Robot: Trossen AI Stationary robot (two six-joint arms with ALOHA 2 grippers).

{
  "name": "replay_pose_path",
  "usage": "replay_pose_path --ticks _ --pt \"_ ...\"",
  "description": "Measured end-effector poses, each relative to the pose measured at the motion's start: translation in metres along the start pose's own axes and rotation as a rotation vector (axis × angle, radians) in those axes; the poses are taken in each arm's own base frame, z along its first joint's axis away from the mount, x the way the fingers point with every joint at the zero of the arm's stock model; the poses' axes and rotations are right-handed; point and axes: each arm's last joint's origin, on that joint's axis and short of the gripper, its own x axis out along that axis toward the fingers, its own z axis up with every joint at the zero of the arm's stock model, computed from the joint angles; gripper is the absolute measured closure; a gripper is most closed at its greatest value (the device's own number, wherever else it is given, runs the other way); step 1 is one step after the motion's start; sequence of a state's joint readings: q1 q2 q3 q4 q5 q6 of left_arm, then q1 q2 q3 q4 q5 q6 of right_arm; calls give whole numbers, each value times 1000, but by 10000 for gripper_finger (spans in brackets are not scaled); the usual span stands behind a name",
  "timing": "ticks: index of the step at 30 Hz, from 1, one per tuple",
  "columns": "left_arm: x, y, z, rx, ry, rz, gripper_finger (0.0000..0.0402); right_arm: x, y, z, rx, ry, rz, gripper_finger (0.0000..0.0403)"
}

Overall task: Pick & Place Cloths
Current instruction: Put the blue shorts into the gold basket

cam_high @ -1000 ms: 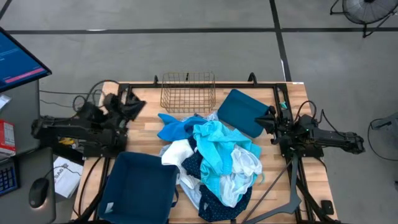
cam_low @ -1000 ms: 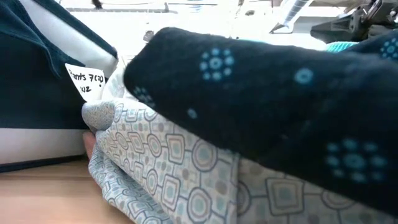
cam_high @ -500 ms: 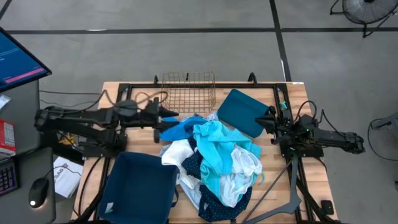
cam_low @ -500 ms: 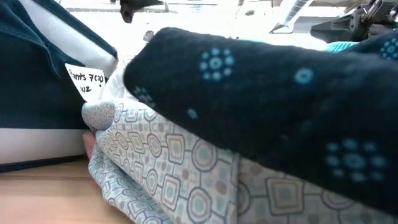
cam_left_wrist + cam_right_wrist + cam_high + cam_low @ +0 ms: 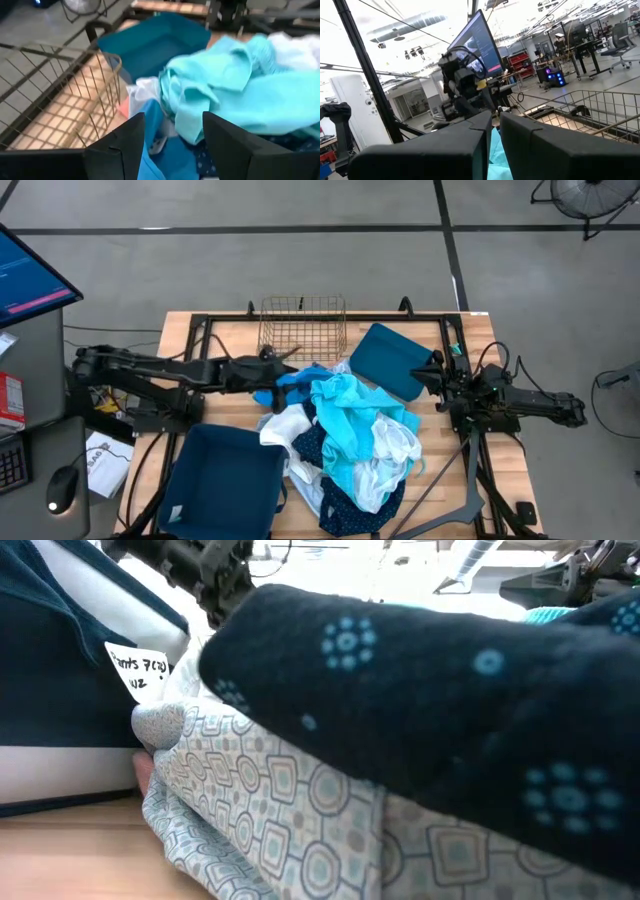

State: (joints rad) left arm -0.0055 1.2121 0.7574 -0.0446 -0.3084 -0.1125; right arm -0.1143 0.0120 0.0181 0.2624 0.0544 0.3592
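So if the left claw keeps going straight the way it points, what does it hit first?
Most likely the bright blue cloth, lying right between the left claw's open fingers; the turquoise cloth sits just beyond.

The heap of cloths [image 5: 345,445] lies in the middle of the table [image 5: 232,340], and everything else is placed around it. The wire basket [image 5: 302,328] stands behind the heap, at the table's far edge. One bin [image 5: 228,480] sits left of the heap at the near edge — the other bin [image 5: 388,360] sits behind and right of it. The left gripper [image 5: 283,376] is over the heap's far left edge; the right gripper [image 5: 438,375] is right of the heap, beside the second bin.
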Motion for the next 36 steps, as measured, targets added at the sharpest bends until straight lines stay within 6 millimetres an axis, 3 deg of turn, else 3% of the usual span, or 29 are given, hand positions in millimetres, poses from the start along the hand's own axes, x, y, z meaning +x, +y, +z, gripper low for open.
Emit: replay_pose_path --ticks 17,24,28,32,36 --pt "36 -6 -27 47 145 110 217 0 -1 -2 -1 22 -7 365" --pt "37 -5 -35 29 195 141 217 0 -1 -2 -1 21 -6 365" --pt "37 -3 -51 -3 234 151 221 0 -1 -2 -1 21 -6 365" --pt "36 -1 -63 -46 267 156 241 0 -1 -2 -2 21 -6 365" --pt "37 -2 -63 -42 262 154 302 0 -1 -2 -3 21 -7 365"
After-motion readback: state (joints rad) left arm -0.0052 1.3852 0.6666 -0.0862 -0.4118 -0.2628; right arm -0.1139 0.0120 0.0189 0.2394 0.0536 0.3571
